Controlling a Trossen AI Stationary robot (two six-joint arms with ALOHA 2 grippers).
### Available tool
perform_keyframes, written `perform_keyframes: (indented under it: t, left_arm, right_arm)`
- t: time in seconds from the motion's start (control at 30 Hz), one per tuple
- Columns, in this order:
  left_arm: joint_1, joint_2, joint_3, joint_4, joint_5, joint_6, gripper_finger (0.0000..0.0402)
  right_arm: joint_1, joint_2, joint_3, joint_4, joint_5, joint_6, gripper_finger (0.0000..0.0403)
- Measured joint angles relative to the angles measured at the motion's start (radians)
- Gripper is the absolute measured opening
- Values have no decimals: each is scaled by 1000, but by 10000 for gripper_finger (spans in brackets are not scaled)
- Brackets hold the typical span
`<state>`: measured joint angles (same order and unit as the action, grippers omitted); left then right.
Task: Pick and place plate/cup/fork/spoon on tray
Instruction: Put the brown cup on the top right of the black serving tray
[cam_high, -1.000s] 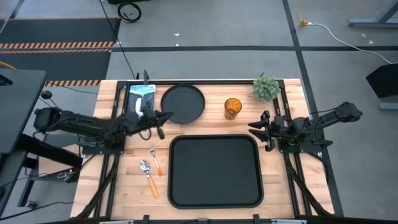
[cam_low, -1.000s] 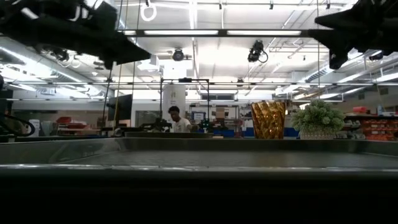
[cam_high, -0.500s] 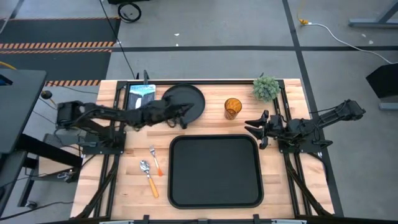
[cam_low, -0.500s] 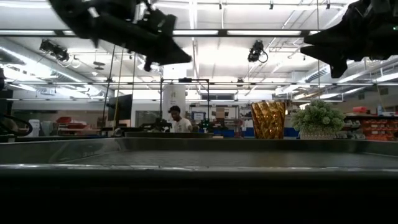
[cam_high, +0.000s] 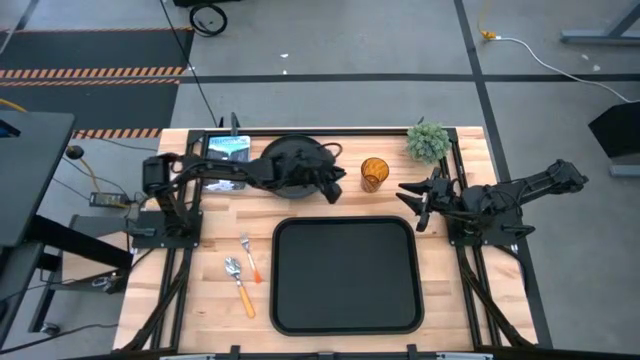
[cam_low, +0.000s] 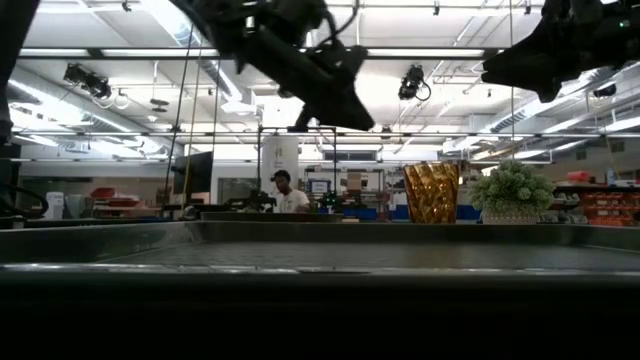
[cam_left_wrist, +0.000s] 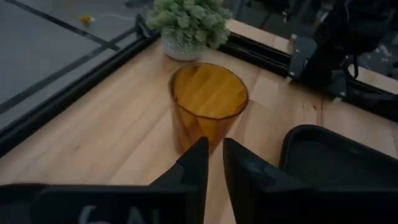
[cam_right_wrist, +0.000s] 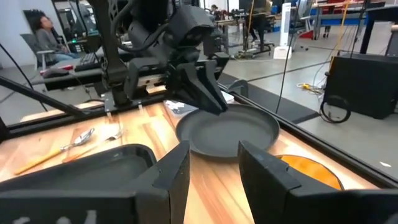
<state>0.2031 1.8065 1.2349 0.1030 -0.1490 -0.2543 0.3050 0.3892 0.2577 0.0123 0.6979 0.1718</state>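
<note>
On the near left of the surface (cam_high: 200, 290) you see the spoon (cam_high: 238, 283) and the fork (cam_high: 249, 258) lying side by side, untouched, just left of the tray (cam_high: 345, 275), which sits near centre with nothing in it. Farther back, the plate (cam_high: 283, 160) rests on the wood beyond the tray's far-left corner, partly covered from above by your left arm.

That arm reaches rightward across the plate, and the left hand (cam_high: 333, 186) hangs above the surface between plate and cup, fingers nearly together with only a thin slit between them, holding nothing. The left wrist view puts the cup (cam_left_wrist: 208, 104) dead ahead of the fingertips and close, upright on the wood, with a small potted plant (cam_left_wrist: 188, 25) behind it.

The step in hand looks like the approach to the cup; nothing has reached the tray yet. Your next move calls for spreading those fingers wider than the tumbler before closing in, then coming down around its wall without tipping it.

At the right edge, the right hand (cam_high: 421, 207) hovers off the tray's far-right corner, fingers parted and empty, close to the cup, so mind the gap between the two arms.
</note>
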Motion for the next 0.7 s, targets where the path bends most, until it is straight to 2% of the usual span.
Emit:
perform_keyframes:
  t: [0.27, 0.47, 0.7]
  left_arm:
    - [24, 150, 271, -252, 6, -62, 119]
    - [54, 244, 439, -364, 104, -105, 157]
    - [85, 362, 636, -497, 133, -122, 195]
  right_arm:
    - [2, -1, 0, -35, -2, 0, 142]
    - [2, -1, 0, -34, -4, 1, 142]
    - [3, -3, 0, -28, -9, -25, 142]
